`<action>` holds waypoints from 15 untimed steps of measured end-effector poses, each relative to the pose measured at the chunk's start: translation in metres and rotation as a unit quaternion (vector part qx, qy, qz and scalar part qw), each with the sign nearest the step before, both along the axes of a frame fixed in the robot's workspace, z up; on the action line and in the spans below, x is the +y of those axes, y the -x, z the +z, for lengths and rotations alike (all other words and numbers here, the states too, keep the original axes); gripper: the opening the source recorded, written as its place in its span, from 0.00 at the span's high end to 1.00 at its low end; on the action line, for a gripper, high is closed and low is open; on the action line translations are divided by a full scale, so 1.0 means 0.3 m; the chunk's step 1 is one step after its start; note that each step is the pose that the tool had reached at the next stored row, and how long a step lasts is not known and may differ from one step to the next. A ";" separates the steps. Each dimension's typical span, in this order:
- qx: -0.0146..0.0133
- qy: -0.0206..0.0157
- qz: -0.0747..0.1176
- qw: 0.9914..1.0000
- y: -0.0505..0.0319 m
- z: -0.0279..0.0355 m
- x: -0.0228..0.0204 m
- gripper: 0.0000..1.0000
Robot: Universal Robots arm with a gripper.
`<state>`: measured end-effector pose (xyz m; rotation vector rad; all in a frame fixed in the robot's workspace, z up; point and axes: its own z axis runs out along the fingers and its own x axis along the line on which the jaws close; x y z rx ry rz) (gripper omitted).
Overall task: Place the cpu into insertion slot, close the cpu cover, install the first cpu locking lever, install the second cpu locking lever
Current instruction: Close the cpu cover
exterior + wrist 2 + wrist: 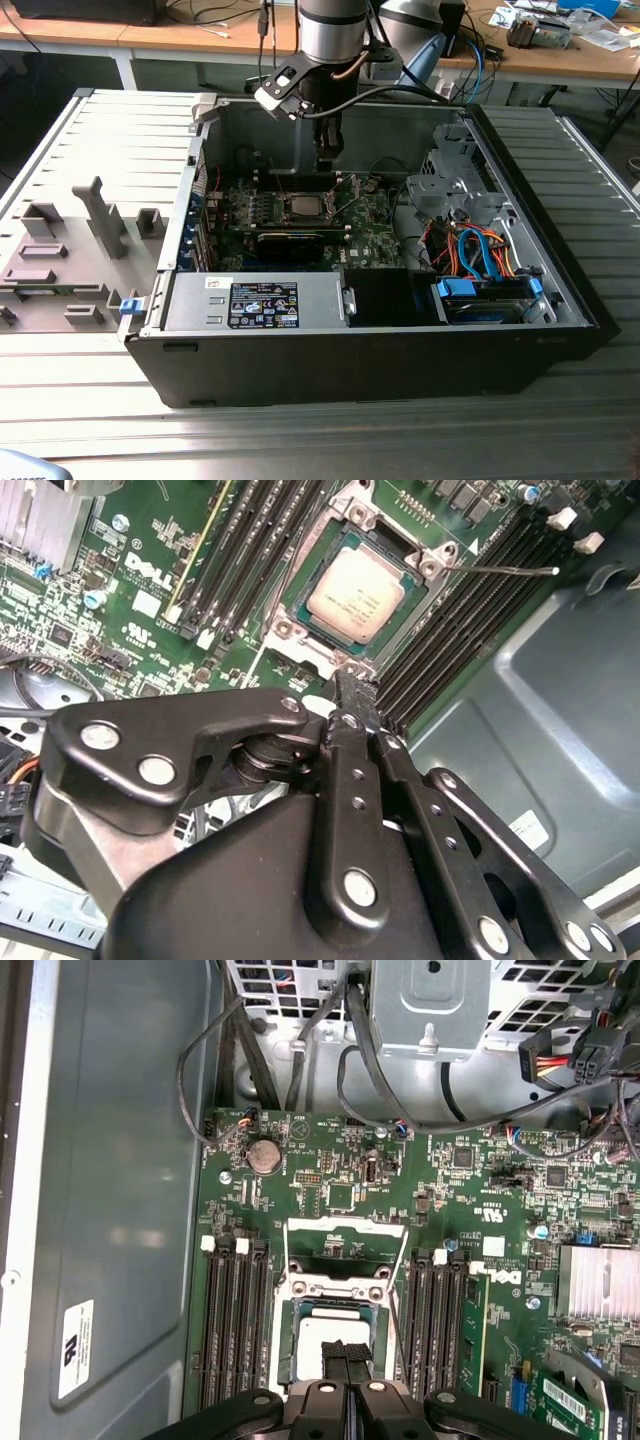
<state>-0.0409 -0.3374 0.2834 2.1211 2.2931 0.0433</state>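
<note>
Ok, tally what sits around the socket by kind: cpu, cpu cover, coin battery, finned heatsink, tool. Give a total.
cpu: 1
cpu cover: 1
coin battery: 1
finned heatsink: 1
tool: 1
Total: 5

The closed hand [345,1352] hovers over the cpu [318,1326] seated in the insertion slot [285,1345].

Am counting: one cpu [355,595], one slot [292,630], one cover [346,1227], one coin cell [263,1156], one heatsink [598,1282], one gripper [346,1352], two memory banks [235,1325] flanking the slot.
</note>
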 end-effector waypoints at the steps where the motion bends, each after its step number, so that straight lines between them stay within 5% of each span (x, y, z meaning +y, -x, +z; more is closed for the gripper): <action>1: 0.000 0.000 0.000 1.000 -0.003 0.000 0.000 0.89; 15: 0.000 0.000 0.000 1.000 -0.046 -0.001 0.000 0.89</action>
